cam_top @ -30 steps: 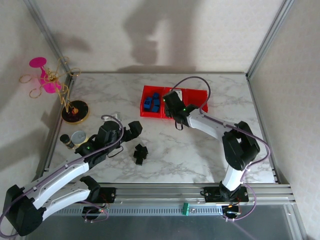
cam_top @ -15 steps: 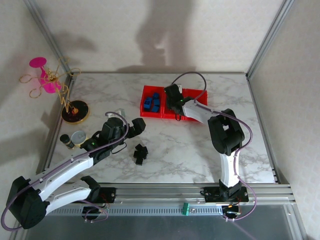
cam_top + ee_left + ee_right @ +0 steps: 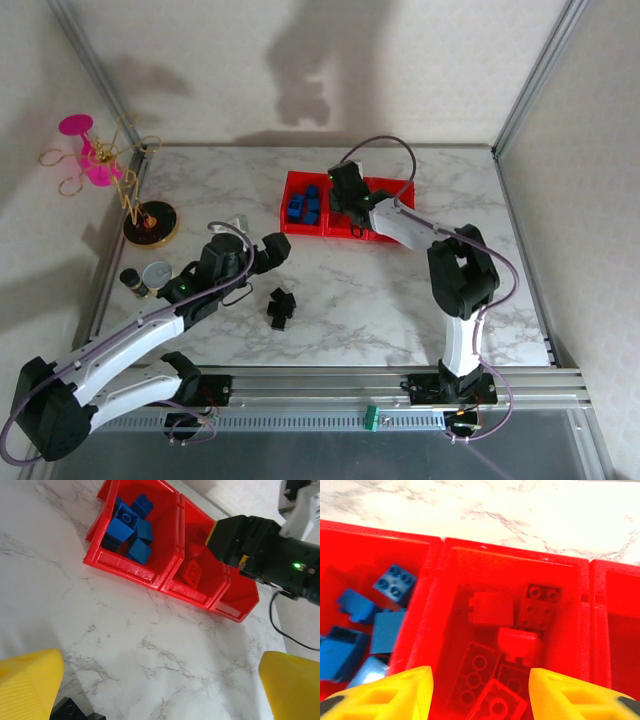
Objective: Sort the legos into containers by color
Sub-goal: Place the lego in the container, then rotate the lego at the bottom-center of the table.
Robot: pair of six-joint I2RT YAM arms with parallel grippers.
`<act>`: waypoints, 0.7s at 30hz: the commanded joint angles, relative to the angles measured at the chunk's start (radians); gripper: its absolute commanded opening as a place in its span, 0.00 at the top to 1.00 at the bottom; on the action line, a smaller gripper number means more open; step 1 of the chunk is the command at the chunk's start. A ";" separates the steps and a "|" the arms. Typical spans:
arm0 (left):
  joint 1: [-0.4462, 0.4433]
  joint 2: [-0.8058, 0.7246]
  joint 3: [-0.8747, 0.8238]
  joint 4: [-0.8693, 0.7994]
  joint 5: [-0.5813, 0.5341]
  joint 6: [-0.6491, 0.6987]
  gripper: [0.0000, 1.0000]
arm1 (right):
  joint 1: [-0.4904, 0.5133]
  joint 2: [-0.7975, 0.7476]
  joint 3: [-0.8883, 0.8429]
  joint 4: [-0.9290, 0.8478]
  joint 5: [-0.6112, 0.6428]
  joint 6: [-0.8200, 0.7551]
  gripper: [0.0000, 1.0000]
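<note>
Three joined red containers [image 3: 292, 228] stand at the back middle of the table. The left one holds several blue legos [image 3: 303, 205] [image 3: 127, 525] [image 3: 370, 625]. Several red legos [image 3: 490, 610] [image 3: 192, 570] lie in the middle container [image 3: 510, 550]. My right gripper [image 3: 345, 190] [image 3: 480, 695] hovers over that middle container, open, its yellow fingers [image 3: 395, 695] on either side of the red pile and holding nothing. A few black legos [image 3: 280, 307] [image 3: 70, 711] lie on the marble in front. My left gripper [image 3: 272, 250] [image 3: 160, 690] is open above bare table just behind them.
A round silver tin [image 3: 157, 272] and a dark cylinder [image 3: 131, 282] sit at the left edge. A gold wire stand with pink discs [image 3: 100, 160] rises from a black base [image 3: 150, 222] at the back left. The right container [image 3: 620, 630] looks empty.
The right arm has drawn its elbow in and pushed its gripper farther back over the middle container, jaws widening. The left gripper has barely moved.
</note>
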 commanded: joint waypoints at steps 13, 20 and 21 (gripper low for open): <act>0.008 -0.216 -0.067 -0.169 -0.054 -0.004 0.00 | 0.270 -0.248 -0.217 -0.066 -0.073 0.201 0.41; 0.007 -0.307 -0.099 -0.255 -0.080 -0.026 0.00 | 0.409 -0.216 -0.280 -0.077 -0.085 0.317 0.36; 0.007 -0.319 -0.100 -0.268 -0.085 -0.029 0.00 | 0.429 -0.209 -0.285 -0.076 -0.086 0.333 0.35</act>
